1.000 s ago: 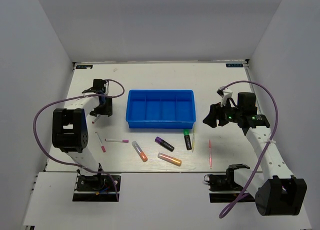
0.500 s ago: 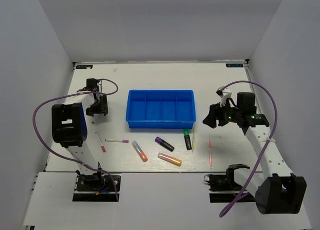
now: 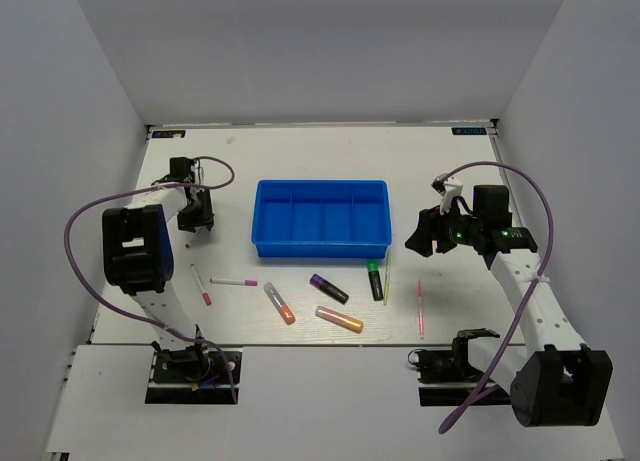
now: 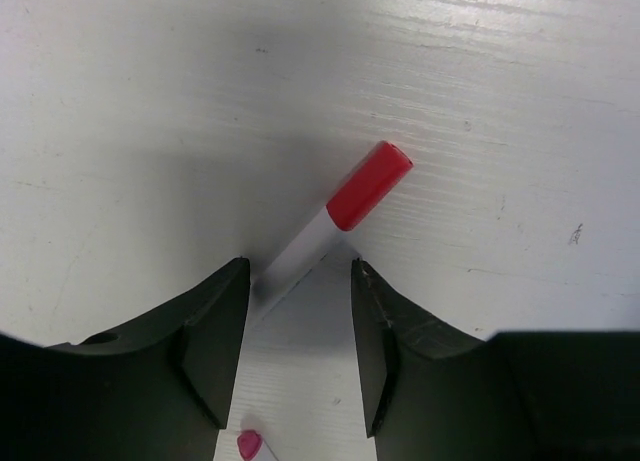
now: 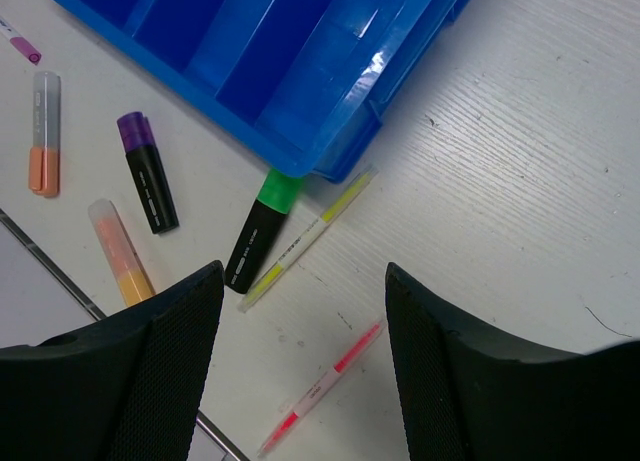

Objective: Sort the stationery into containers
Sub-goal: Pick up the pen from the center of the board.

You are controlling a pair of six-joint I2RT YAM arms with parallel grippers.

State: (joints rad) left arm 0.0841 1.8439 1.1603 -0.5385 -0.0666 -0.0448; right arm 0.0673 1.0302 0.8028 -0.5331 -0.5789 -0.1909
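A white pen with a red cap (image 4: 368, 186) lies on the table at the far left. My left gripper (image 4: 298, 281) straddles its white body, jaws apart and a gap on each side. A pink pen tip (image 4: 248, 444) shows just below. In the top view the left gripper (image 3: 193, 219) is left of the blue tray (image 3: 320, 185), whose four compartments hold nothing. My right gripper (image 5: 303, 281) hangs open above a thin pink stick (image 5: 325, 386), near a green-black highlighter (image 5: 262, 231) and a thin yellow stick (image 5: 305, 241).
In front of the tray lie two pink-white pens (image 3: 234, 281), an orange highlighter (image 3: 280, 303), a yellow-orange one (image 3: 339, 319) and a purple one (image 3: 328, 288). White walls enclose the table on three sides. The arm bases stand at the near edge.
My left gripper has shifted slightly left and back over the red-capped pen, and its jaws have narrowed around it. The right arm has not moved.
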